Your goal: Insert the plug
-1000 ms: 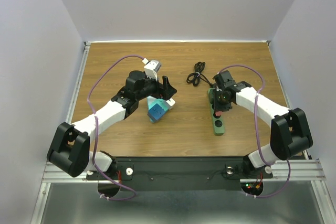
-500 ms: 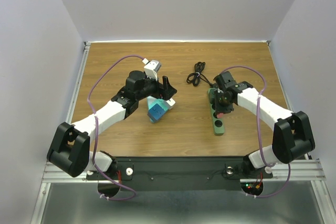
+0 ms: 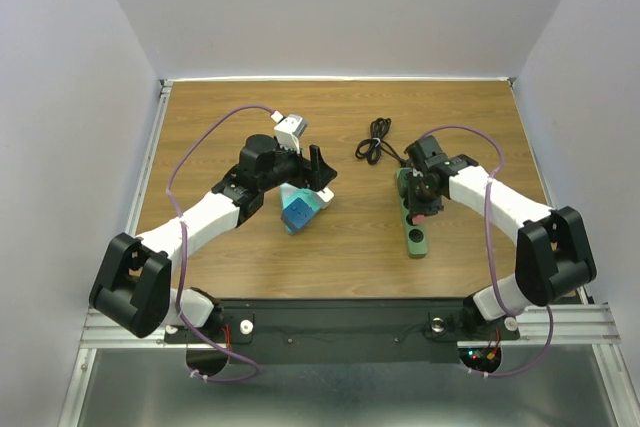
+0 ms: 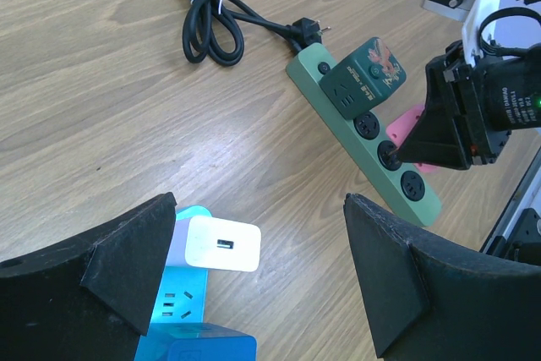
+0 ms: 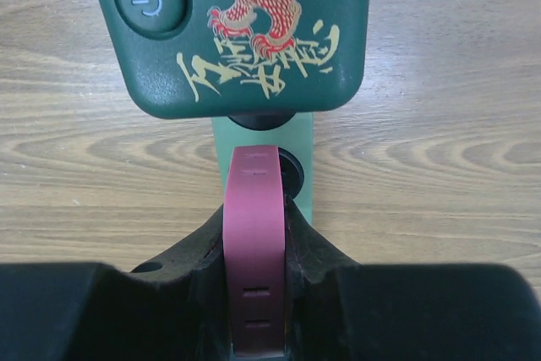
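My right gripper (image 3: 421, 194) is shut on a maroon-pink plug (image 5: 254, 243) and holds it just above a round socket of the green power strip (image 3: 414, 230). In the right wrist view the plug's front end overlaps the socket (image 5: 290, 172). A dark green cube adapter with a dragon print (image 5: 245, 31) sits in the strip just beyond it. From the left wrist view I see the strip (image 4: 420, 203), the adapter (image 4: 363, 79) and the pink plug (image 4: 412, 123). My left gripper (image 4: 262, 230) is open and empty over the table.
A blue power strip (image 3: 297, 213) with a white USB charger (image 4: 221, 244) on it lies below my left gripper. The green strip's black cable (image 3: 374, 141) is coiled behind it, with its plug (image 4: 308, 32) loose on the wood.
The right arm's elbow shifted slightly out and back. The right gripper with the plug stays over the same socket. The left arm has not moved.
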### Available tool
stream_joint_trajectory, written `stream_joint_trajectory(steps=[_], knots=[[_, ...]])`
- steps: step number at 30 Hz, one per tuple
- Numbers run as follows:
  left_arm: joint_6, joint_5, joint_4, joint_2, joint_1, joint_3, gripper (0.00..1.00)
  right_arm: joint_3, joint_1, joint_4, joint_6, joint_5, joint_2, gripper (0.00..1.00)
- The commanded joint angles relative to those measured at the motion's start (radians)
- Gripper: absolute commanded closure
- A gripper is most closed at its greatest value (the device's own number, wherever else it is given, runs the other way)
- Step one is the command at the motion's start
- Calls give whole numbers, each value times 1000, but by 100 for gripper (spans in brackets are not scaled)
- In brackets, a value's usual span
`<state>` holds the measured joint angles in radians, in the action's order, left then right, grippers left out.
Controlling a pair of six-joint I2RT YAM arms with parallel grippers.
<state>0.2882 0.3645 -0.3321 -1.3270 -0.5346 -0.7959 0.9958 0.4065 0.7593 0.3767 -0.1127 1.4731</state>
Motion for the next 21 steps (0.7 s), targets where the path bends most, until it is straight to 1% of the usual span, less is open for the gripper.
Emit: stream_joint_trajectory(steps=[1, 10, 17, 21], knots=[[-20, 11, -35, 6, 5, 7, 8, 46, 5, -48, -9, -7, 15, 100], [-23, 8, -28, 8, 5, 4, 8, 18, 9, -68, -10, -10, 26, 100], [-23, 11, -30, 3, 5, 7, 8, -28, 17, -61, 4, 2, 4, 100], [-23, 13, -30, 3, 5, 6, 8, -29, 41, -58, 19, -19, 18, 100]])
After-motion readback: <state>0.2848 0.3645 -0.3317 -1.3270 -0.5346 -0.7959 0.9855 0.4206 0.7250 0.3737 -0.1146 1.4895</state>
